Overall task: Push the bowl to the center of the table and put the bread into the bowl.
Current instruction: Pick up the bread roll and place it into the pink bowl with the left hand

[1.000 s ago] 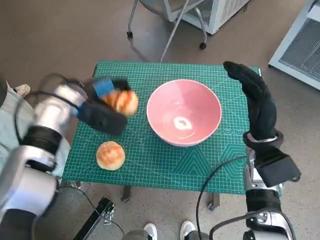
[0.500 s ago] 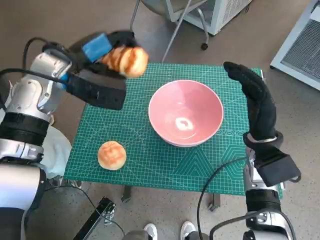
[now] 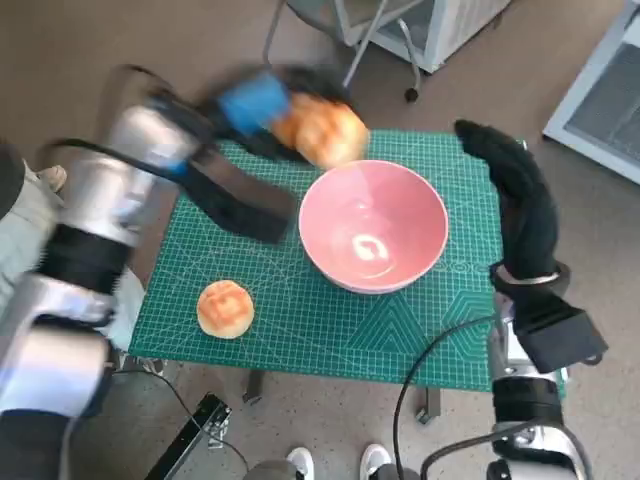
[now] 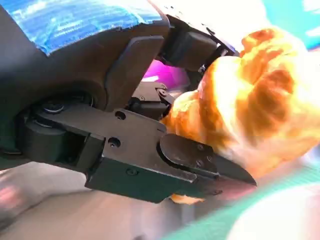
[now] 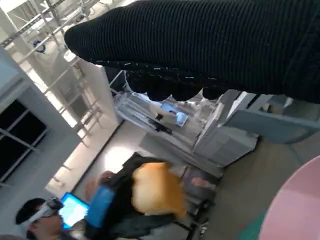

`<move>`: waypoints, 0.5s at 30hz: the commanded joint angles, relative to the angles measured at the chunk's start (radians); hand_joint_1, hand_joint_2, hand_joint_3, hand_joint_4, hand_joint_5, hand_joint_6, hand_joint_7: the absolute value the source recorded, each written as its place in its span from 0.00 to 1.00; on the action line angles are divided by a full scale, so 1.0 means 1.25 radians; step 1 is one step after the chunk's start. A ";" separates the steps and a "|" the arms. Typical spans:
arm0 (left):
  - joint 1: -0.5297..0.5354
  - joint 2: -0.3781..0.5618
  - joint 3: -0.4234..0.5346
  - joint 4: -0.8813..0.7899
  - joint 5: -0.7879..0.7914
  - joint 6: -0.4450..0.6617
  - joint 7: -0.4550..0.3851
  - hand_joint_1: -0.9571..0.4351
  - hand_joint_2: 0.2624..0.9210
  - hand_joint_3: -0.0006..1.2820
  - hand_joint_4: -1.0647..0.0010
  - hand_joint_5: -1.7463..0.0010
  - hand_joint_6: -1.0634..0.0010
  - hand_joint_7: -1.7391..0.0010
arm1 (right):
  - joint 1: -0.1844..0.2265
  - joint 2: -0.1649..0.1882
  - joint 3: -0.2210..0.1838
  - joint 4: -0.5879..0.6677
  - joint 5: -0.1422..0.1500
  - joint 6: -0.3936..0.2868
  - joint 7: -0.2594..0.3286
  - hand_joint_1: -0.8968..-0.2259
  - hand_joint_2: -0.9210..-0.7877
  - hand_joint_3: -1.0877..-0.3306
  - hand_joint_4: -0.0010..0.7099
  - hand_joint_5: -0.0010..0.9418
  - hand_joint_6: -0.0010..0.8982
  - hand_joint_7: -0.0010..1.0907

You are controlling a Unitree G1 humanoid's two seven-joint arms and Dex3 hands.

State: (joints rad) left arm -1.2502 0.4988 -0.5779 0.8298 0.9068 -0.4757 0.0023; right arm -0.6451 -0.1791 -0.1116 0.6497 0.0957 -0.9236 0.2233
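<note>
The left robot hand grips a bread roll in the air — just outside the far-left rim of the pink bowl, which sits mid-counter. The right robot hand stands beside the bowl's right rim, holding nothing; a second roll waits near the counter's front.

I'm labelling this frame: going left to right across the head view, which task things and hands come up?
Bread roll on the mat → left hand → held bread → pink bowl → right hand.
</note>
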 commanded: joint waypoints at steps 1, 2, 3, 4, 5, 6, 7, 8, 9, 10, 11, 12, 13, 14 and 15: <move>-0.048 -0.031 -0.031 0.067 0.034 -0.023 0.056 0.69 1.00 0.06 0.44 0.35 0.33 0.31 | 0.015 -0.007 -0.003 0.008 0.008 -0.004 0.009 0.44 0.00 0.37 0.49 0.07 0.01 0.79; -0.051 -0.037 -0.036 0.079 0.039 -0.025 0.063 0.69 1.00 0.06 0.45 0.35 0.34 0.31 | 0.015 -0.008 -0.004 0.008 0.008 -0.006 0.010 0.44 0.00 0.37 0.49 0.07 0.01 0.79; -0.054 -0.049 -0.041 0.094 0.041 -0.023 0.062 0.69 1.00 0.07 0.46 0.34 0.34 0.30 | 0.017 -0.009 -0.005 0.007 0.008 -0.007 0.010 0.44 0.00 0.37 0.49 0.07 0.02 0.79; -0.057 -0.056 -0.044 0.106 0.042 -0.022 0.062 0.69 1.00 0.08 0.48 0.33 0.36 0.29 | 0.018 -0.010 -0.005 0.006 0.008 -0.009 0.010 0.44 0.00 0.37 0.49 0.06 0.02 0.79; -0.059 -0.065 -0.048 0.117 0.044 -0.015 0.054 0.69 1.00 0.09 0.49 0.32 0.36 0.29 | 0.019 -0.012 -0.006 0.006 0.008 -0.010 0.010 0.44 0.00 0.38 0.49 0.06 0.02 0.79; -0.061 -0.071 -0.052 0.125 0.045 -0.011 0.050 0.69 1.00 0.10 0.51 0.31 0.38 0.28 | 0.019 -0.013 -0.006 0.006 0.008 -0.011 0.010 0.44 0.00 0.38 0.49 0.06 0.01 0.78; -0.062 -0.077 -0.058 0.132 0.049 -0.006 0.043 0.69 1.00 0.12 0.54 0.29 0.41 0.27 | 0.020 -0.014 -0.007 0.006 0.008 -0.013 0.009 0.44 0.00 0.38 0.49 0.06 0.01 0.78; -0.063 -0.081 -0.063 0.138 0.051 -0.003 0.039 0.69 1.00 0.14 0.57 0.26 0.44 0.25 | 0.020 -0.015 -0.007 0.007 0.008 -0.014 0.008 0.44 0.00 0.38 0.49 0.06 0.01 0.78; -0.062 -0.083 -0.068 0.139 0.055 0.002 0.027 0.69 1.00 0.17 0.61 0.24 0.47 0.23 | 0.020 -0.016 -0.008 0.008 0.008 -0.016 0.008 0.44 0.00 0.38 0.49 0.06 0.01 0.77; -0.061 -0.084 -0.072 0.140 0.058 0.004 0.019 0.69 1.00 0.19 0.64 0.22 0.49 0.22 | 0.021 -0.017 -0.008 0.008 0.008 -0.018 0.007 0.44 0.00 0.38 0.49 0.06 0.01 0.77; -0.061 -0.086 -0.077 0.140 0.060 0.007 0.006 0.69 1.00 0.23 0.70 0.18 0.54 0.19 | 0.022 -0.018 -0.009 0.008 0.009 -0.020 0.008 0.45 0.00 0.38 0.49 0.06 0.01 0.77; -0.061 -0.087 -0.080 0.139 0.062 0.008 -0.003 0.60 1.00 0.26 0.71 0.36 0.60 0.15 | 0.022 -0.018 -0.009 0.008 0.009 -0.021 0.008 0.45 0.00 0.38 0.49 0.06 0.02 0.76; -0.061 -0.087 -0.082 0.140 0.062 0.009 -0.007 0.57 1.00 0.27 0.69 0.46 0.62 0.13 | 0.023 -0.018 -0.009 0.008 0.009 -0.022 0.007 0.45 0.00 0.39 0.50 0.06 0.02 0.75; -0.060 -0.088 -0.082 0.138 0.060 0.009 -0.018 0.53 1.00 0.29 0.64 0.61 0.65 0.11 | 0.023 -0.018 -0.010 0.008 0.010 -0.024 0.007 0.45 0.00 0.39 0.50 0.06 0.03 0.74; -0.058 -0.088 -0.084 0.138 0.058 0.004 -0.028 0.61 0.99 0.27 0.61 0.73 0.65 0.32 | 0.025 -0.018 -0.010 0.009 0.011 -0.026 0.007 0.45 0.00 0.39 0.50 0.05 0.03 0.74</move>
State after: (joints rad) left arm -1.3000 0.3882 -0.6736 1.0004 0.9796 -0.4717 0.0013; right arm -0.6426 -0.1943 -0.1188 0.6496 0.1034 -0.9517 0.2242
